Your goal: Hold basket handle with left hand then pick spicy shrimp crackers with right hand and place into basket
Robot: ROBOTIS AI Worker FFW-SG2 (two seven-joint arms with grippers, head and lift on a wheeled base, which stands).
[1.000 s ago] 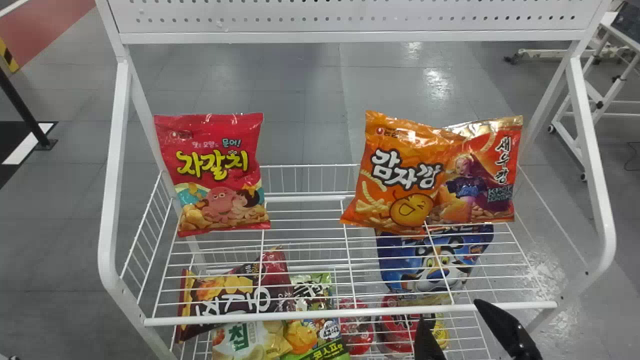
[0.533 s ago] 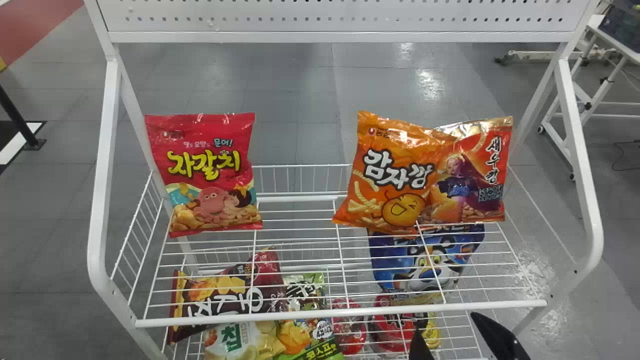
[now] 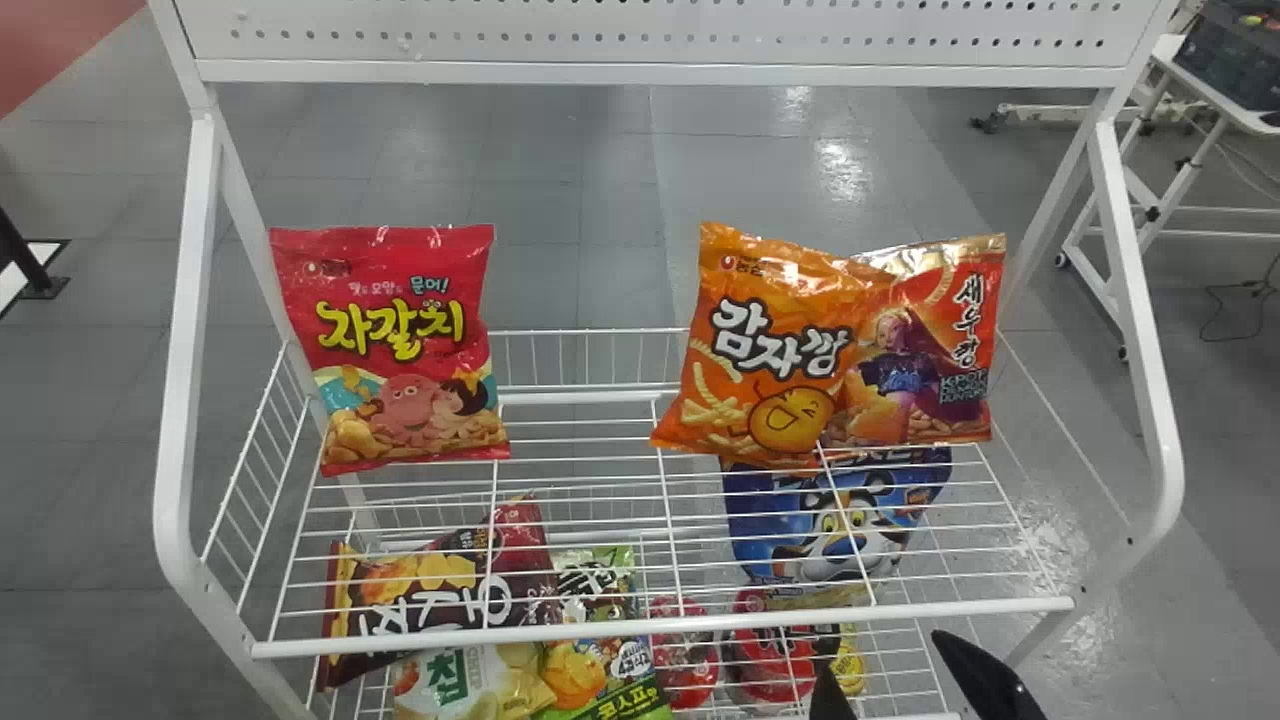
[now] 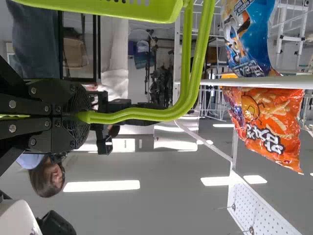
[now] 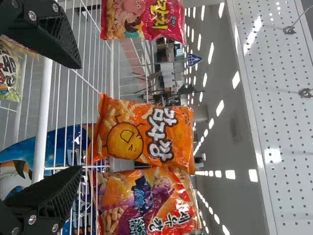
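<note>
Left wrist view: smooth, curved handle (image 4: 198,58)

Orange bag (image 3: 750,360) partly before shrimp crackers (image 3: 950,365)

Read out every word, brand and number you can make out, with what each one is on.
"자갈치" and "문어!": red octopus snack bag
"감자깡": orange potato snack bag
"새우깡": spicy shrimp crackers
"칩": pale chip bag
"콘스프": green snack bag
The small logos and finer print are too small or blurred to read; the lettering on the dark brown bag and blue tiger bag is not clear enough to quote.
</note>
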